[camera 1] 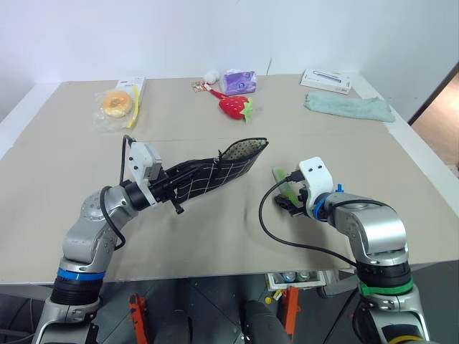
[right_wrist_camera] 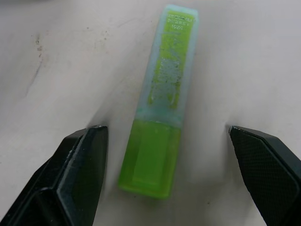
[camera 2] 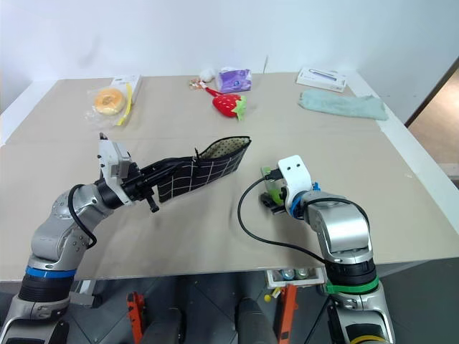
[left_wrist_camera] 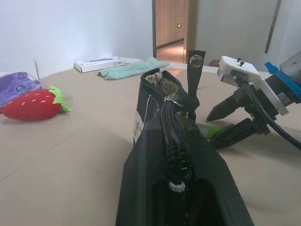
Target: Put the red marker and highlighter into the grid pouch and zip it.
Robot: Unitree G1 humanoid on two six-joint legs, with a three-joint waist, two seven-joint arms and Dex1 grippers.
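Left gripper [camera 1: 171, 188] clamps grid pouch [camera 1: 215, 172] (mouth agape); right gripper [right_wrist_camera: 169, 141] spread, straddling highlighter [right_wrist_camera: 162, 108]

The bench [camera 1: 215, 236] has a tan top with pale edges, and the lime-green highlighter [right_wrist_camera: 162, 106] lies flat on it toward the right side. Along the far edge lie a bagged doughnut [camera 1: 115, 104] beside a white box with a yellow strip [camera 1: 135, 89], a small white ball [camera 1: 211, 75], a purple packet [camera 1: 238, 81] and a red strawberry toy [camera 1: 235, 107]. At the far right corner a flat white box [camera 1: 326, 80] sits just behind a crumpled green cloth [camera 1: 349, 107].
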